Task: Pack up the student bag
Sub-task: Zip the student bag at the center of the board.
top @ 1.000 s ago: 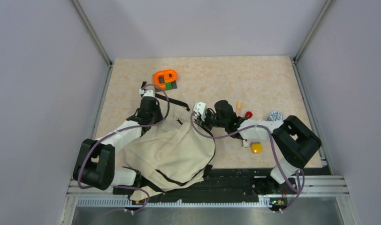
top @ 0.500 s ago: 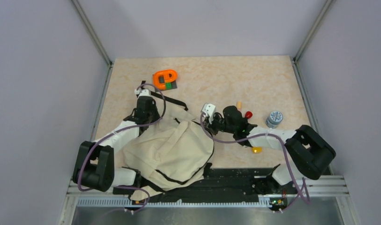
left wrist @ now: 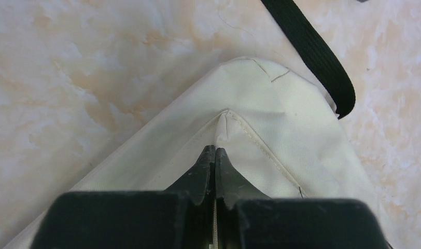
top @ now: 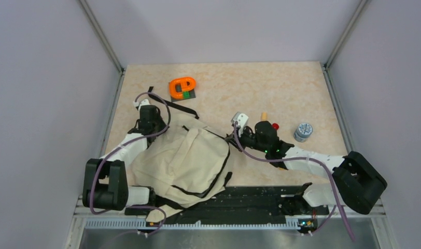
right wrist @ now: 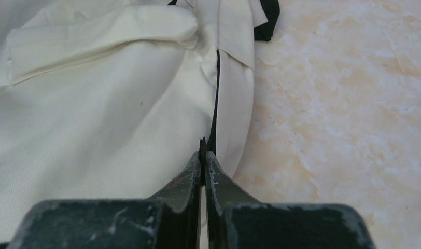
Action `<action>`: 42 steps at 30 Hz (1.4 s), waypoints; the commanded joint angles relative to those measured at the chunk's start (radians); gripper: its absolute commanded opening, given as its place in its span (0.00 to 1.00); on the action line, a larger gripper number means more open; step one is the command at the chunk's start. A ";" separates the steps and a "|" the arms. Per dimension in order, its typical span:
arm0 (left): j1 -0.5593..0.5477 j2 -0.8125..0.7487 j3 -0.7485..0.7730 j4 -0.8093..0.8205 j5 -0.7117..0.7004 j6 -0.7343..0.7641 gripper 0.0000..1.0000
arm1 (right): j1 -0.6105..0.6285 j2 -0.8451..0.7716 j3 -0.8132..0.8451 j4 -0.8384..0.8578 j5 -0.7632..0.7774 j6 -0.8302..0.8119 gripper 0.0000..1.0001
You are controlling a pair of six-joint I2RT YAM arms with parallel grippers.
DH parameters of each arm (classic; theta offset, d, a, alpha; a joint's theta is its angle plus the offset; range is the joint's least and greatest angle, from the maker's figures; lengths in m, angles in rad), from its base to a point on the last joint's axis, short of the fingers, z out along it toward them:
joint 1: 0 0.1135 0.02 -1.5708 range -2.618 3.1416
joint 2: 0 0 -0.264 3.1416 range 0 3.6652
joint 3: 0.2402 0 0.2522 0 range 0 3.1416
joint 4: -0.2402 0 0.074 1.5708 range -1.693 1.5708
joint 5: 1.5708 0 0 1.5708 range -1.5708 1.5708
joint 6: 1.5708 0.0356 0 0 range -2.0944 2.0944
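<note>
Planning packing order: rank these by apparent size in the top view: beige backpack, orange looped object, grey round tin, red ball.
1. beige fabric backpack
2. orange loop-shaped plastic object
3. grey round tin
4. small red ball

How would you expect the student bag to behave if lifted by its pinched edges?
Probably floppy: the student bag lies creased and flattened, so it would likely sag between the two pinches. It looks fairly empty, hence probably light. The thin fold in the left fingers might slip out.
</note>
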 commanded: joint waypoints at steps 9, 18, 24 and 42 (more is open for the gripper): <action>0.062 -0.109 0.017 0.038 -0.037 0.062 0.18 | 0.076 -0.163 -0.060 0.030 0.036 0.205 0.00; -0.231 -0.276 0.001 0.103 0.105 0.355 0.67 | 0.076 -0.266 -0.122 0.076 0.088 0.228 0.00; -0.313 -0.155 0.036 0.201 0.606 0.569 0.68 | 0.070 -0.286 -0.140 0.083 0.073 0.230 0.00; -0.468 0.090 0.163 0.140 0.754 0.878 0.68 | 0.053 -0.296 -0.163 0.119 0.025 0.254 0.00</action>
